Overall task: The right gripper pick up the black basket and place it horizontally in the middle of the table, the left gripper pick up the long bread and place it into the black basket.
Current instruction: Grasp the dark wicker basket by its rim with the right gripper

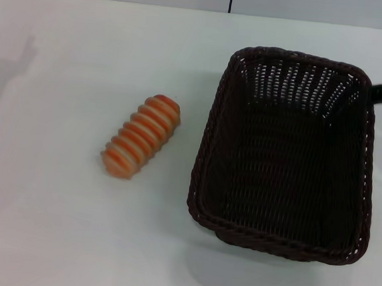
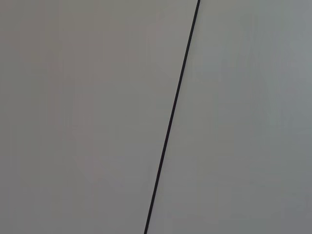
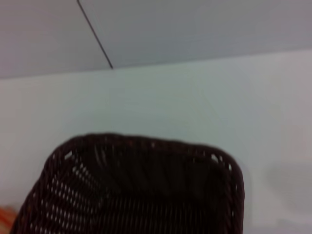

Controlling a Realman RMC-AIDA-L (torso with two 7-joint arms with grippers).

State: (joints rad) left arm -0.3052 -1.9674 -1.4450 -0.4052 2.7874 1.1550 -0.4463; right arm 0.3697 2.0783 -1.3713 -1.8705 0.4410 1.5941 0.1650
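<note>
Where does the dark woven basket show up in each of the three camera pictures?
Head view: the black basket fills the right half, standing on the table, right of the long bread.
Left wrist view: not in it; only a plain grey surface with a dark seam.
Right wrist view: the basket's end fills the lower middle.
Shared landmark: its braided rim.

The black basket [image 3: 141, 195] sits on the white bench [image 3: 195, 107], its braided rim and open-weave walls showing, with a grey wall panel and its dark seam [image 3: 95, 35] beyond the bench's far edge.
</note>
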